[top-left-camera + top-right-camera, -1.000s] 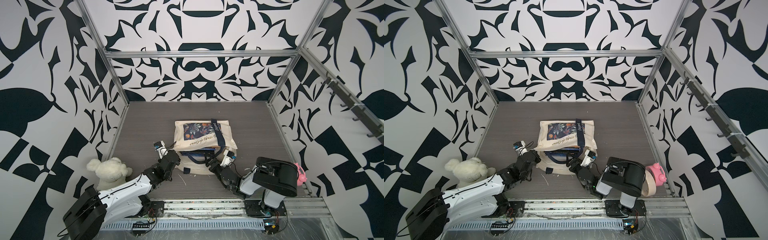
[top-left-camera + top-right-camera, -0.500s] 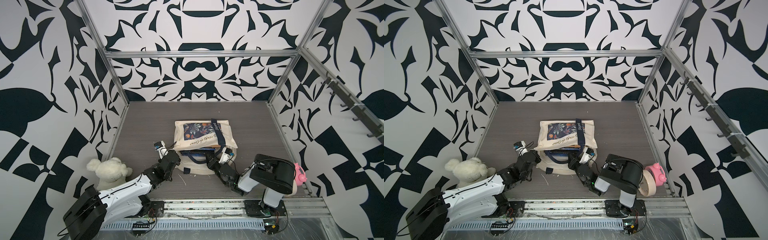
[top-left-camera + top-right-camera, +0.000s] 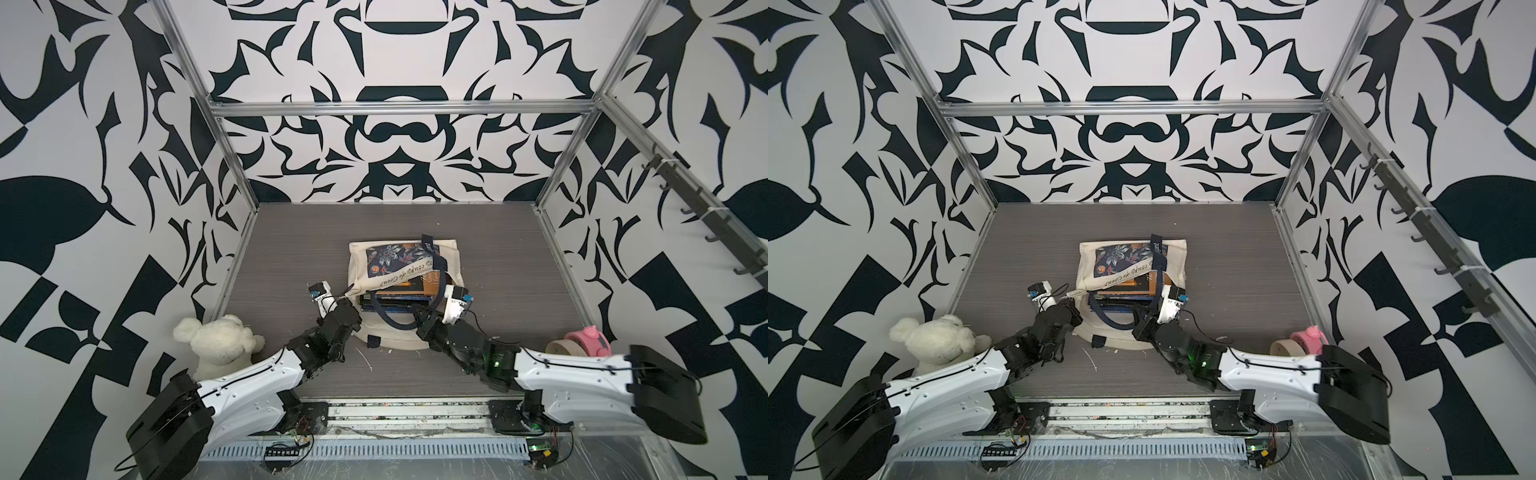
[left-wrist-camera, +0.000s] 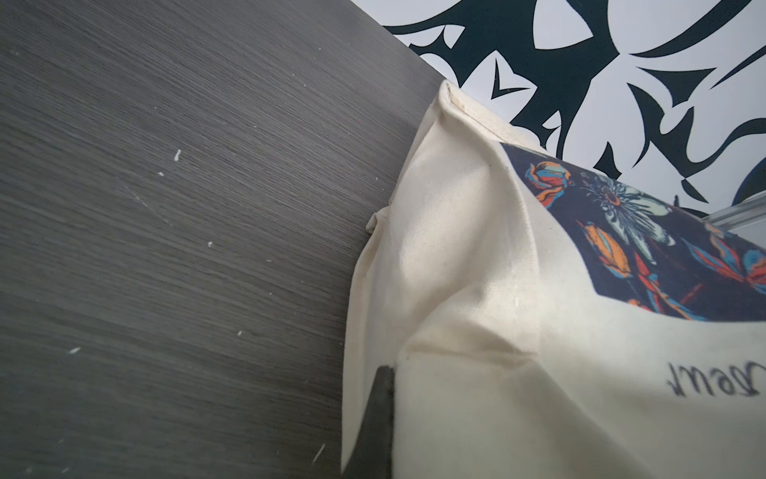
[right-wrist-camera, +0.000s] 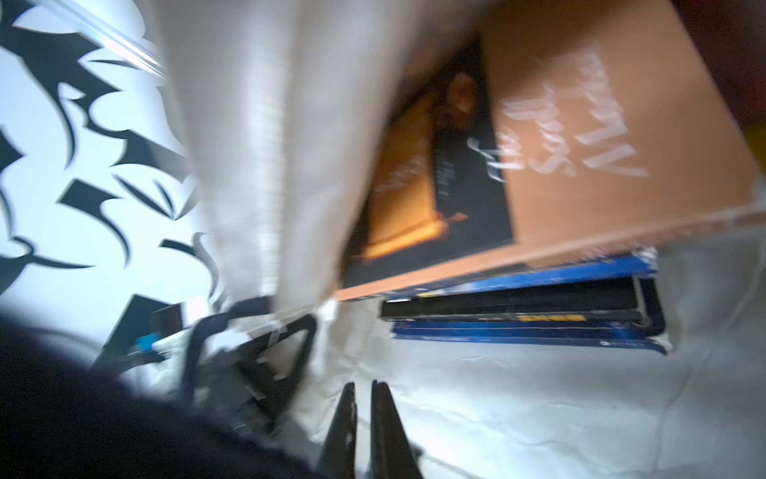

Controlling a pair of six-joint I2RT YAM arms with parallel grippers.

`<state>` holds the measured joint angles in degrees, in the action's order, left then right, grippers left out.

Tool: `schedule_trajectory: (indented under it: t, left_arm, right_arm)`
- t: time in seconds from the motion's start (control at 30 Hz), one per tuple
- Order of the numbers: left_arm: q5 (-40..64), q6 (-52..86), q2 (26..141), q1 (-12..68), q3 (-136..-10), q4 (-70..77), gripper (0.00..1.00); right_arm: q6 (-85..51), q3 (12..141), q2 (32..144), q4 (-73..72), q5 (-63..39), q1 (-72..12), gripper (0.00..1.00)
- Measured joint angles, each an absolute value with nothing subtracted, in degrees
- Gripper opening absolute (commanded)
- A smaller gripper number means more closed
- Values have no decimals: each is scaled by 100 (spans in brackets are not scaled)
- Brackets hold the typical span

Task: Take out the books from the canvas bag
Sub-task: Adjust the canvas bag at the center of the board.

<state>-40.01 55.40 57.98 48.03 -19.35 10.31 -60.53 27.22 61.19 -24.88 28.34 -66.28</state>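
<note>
The cream canvas bag [image 3: 405, 257] [image 3: 1129, 259] lies flat mid-table with its mouth toward the arms. A stack of books [image 3: 397, 297] [image 3: 1121, 297] shows in the mouth: blue and black edges [image 5: 526, 315] under a brown cover [image 5: 621, 124]. My left gripper [image 3: 352, 293] [image 3: 1073, 294] [image 4: 393, 373] is shut on the bag's upper cloth at its left mouth corner, holding it raised; only one finger [image 4: 379, 414] shows. My right gripper [image 3: 417, 316] [image 3: 1136, 321] [image 5: 362, 385] is shut just inside the mouth's right side, over the lower cloth, short of the books, with nothing seen between its fingers.
A navy handle loop [image 3: 392, 322] lies across the bag's mouth between the grippers. A white plush bear [image 3: 218, 340] sits at the front left. A tape roll [image 3: 559, 347] and a pink object [image 3: 590, 336] stand at the front right. Patterned walls enclose the table.
The right gripper has gone from open to shut and shifted slightly left at the bag's mouth, while its arm has dropped lower and stretched out. The left gripper has kept its hold.
</note>
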Motion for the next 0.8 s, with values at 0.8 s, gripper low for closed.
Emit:
schedule_trajectory:
  t: [0.8]
  left_arm:
    - [-4270,5096,5894,4880,-1940,1070,0]
  right_arm:
    - [-3618,7721,7896,1791,1157,-4954,0]
